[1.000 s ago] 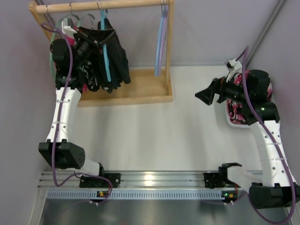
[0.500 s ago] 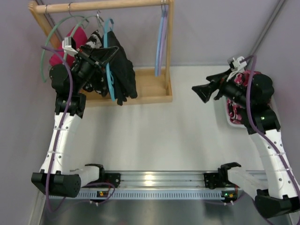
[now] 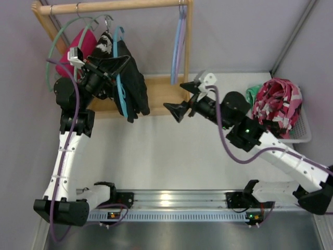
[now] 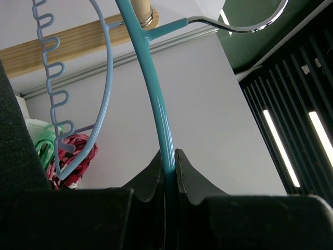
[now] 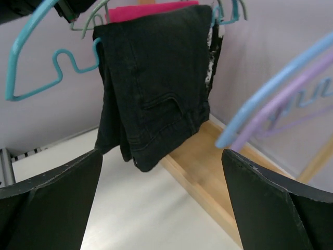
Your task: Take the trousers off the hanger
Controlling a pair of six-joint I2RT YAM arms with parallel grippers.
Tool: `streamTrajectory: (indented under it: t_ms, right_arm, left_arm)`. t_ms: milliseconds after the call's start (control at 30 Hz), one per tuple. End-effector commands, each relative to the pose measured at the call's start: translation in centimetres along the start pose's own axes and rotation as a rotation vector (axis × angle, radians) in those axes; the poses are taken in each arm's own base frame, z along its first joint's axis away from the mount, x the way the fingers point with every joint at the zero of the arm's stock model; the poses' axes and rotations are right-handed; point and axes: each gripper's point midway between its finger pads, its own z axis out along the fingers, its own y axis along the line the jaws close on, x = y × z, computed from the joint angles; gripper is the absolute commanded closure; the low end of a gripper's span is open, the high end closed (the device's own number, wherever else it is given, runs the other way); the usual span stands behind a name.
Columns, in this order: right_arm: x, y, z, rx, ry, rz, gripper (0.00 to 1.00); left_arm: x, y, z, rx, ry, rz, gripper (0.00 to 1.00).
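Jaws of left gripper (image 4: 167, 159) pinched tight on teal hanger (image 4: 157, 104) just below its hook, upper left of top view, arm stretched up, wrist tilted. Black trousers (image 5: 156, 78) hang folded over it. Right gripper (image 3: 177, 110) wide open, mid-frame, pointing at trousers, not touching; lilac-blue hangers (image 3: 179, 41) dangle nearby off wooden rail (image 3: 114, 6).

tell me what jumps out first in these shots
The black trousers draped over the teal hanger stand out, by the wooden rack at the far left of the table. The left hand is clamped on that hanger's arm, while the right hand is open mid-table, pointed at the trousers.
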Motion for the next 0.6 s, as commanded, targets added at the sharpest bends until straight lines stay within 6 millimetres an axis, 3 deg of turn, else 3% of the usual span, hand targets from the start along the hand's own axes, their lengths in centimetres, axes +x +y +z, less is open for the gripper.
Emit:
streamTrajectory:
  t_ms: [0, 100, 133, 200, 233, 467, 567]
  right_arm:
    - [-2.7, 1.7, 3.7, 0.052, -0.137, -0.026, 0.00]
    - [-3.4, 4.7, 5.4, -0.001, -0.191, -0.043, 0.00]
    - [-2.5, 5.3, 6.4, -0.006, -0.179, -0.052, 0.01]
    - [-3.3, 6.2, 7.3, -0.014, -0.205, -0.049, 0.01]
    - [-2.5, 6.7, 8.2, -0.020, -0.187, -0.050, 0.01]
    - [-4.3, 8.6, 10.5, -0.082, -0.239, -0.050, 0.01]
    - [-3.4, 8.3, 11.9, -0.052, -0.220, -0.041, 0.03]
  left_arm:
    - [0.9, -8.5, -2.4, 0.244, -0.032, 0.105, 1.00]
    - [1.0, -8.9, -2.5, 0.251, -0.028, 0.107, 1.00]
    - [1.1, -9.1, -2.5, 0.253, -0.028, 0.107, 1.00]
    - [1.1, -9.2, -2.6, 0.249, -0.025, 0.094, 1.00]
    - [1.3, -9.4, -2.8, 0.252, -0.024, 0.095, 1.00]
    - [1.4, -9.2, -3.1, 0.249, -0.026, 0.084, 1.00]
    - [1.4, -9.0, -3.1, 0.246, -0.025, 0.081, 1.00]
